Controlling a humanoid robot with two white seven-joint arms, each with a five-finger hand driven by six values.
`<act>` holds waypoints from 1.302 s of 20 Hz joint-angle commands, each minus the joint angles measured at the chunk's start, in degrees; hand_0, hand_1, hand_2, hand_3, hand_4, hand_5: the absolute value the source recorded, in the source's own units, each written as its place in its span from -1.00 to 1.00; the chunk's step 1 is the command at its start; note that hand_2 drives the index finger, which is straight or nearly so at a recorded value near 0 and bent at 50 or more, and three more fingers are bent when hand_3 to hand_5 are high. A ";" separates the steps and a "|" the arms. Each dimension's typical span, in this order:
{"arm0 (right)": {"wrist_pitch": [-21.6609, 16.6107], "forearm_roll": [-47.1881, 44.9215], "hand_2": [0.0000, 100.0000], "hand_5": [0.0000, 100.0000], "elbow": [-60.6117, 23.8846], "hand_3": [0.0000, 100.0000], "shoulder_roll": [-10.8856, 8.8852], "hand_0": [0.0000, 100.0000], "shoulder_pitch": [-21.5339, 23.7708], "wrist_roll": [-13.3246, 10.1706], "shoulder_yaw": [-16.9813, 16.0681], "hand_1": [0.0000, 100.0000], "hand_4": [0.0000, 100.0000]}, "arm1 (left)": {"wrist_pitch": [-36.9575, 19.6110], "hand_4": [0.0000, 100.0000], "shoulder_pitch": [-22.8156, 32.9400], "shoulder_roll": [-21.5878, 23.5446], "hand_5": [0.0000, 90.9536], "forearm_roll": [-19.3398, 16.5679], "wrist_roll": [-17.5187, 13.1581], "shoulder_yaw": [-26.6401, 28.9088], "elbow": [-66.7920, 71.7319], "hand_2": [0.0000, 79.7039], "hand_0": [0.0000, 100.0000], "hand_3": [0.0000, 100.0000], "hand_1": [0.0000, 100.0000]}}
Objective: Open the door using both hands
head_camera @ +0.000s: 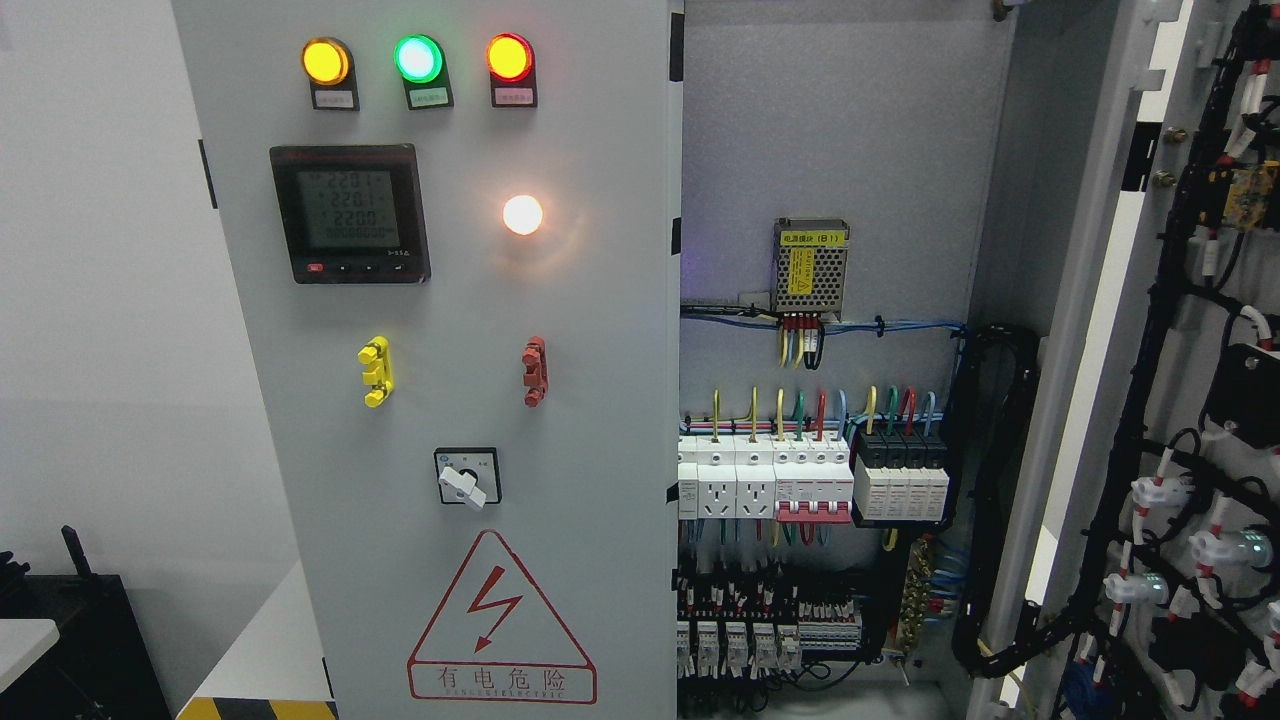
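Head view shows no robot hand at all, so I cannot tell how the fingers stand. Right door (1180, 400) is swung wide open at the cabinet's right edge; left door (450, 400) stands closed. A blind reach could snag the bare wires (800, 330) inside.

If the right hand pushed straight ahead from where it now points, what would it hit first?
That cannot be judged: neither robot hand is in view. The grey cabinet's right door already stands swung open, showing its wired inner face, and the left grey panel door is closed.
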 commanded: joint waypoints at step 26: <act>-11.14 0.44 -1.00 -1.00 -85.23 -1.00 -11.69 -1.00 36.98 -0.30 13.18 -1.00 -1.00 | -0.28 -0.94 -0.74 -4.57 -1.00 -2.70 -0.63 9.07 3.85 -1.00 -1.00 -1.00 -1.00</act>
